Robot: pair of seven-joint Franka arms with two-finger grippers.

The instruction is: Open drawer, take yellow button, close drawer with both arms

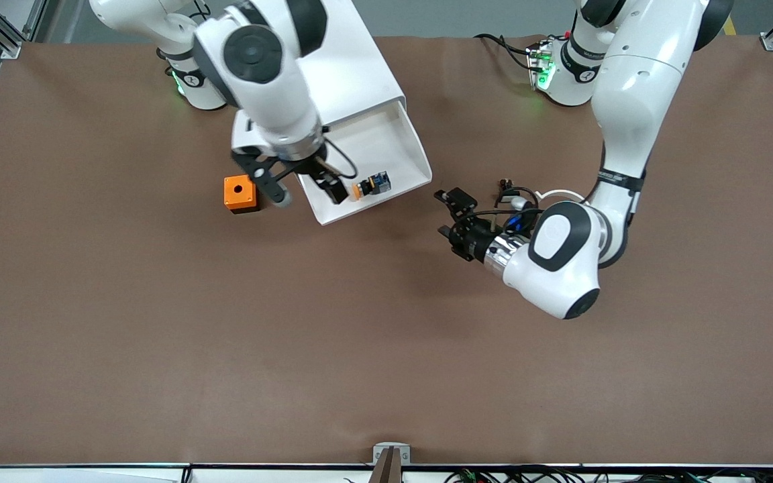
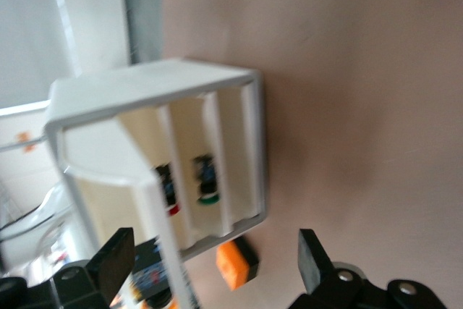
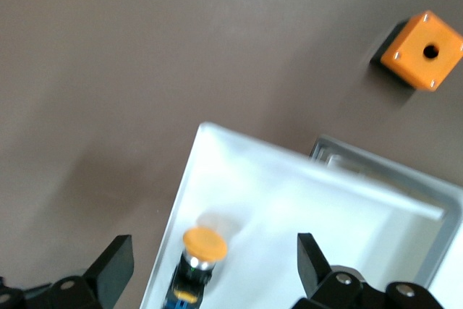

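The drawer [image 1: 386,144] is pulled out of the top of the white cabinet [image 1: 353,60]. The button [image 1: 371,186] lies on its side inside, near the drawer's front wall, orange cap toward the right arm's end. My right gripper [image 1: 307,191] hangs open over the drawer beside the button. In the right wrist view the button [image 3: 199,251] sits on the white drawer floor [image 3: 304,208] below the spread fingers, nearer one of them. My left gripper [image 1: 450,216] is open and empty, well above the table in front of the drawer, facing it [image 2: 145,193].
An orange cube with a hole [image 1: 239,193] stands on the brown table beside the drawer, toward the right arm's end, close to my right gripper. In the left wrist view a green-capped button [image 2: 207,179] shows inside the cabinet's lower part.
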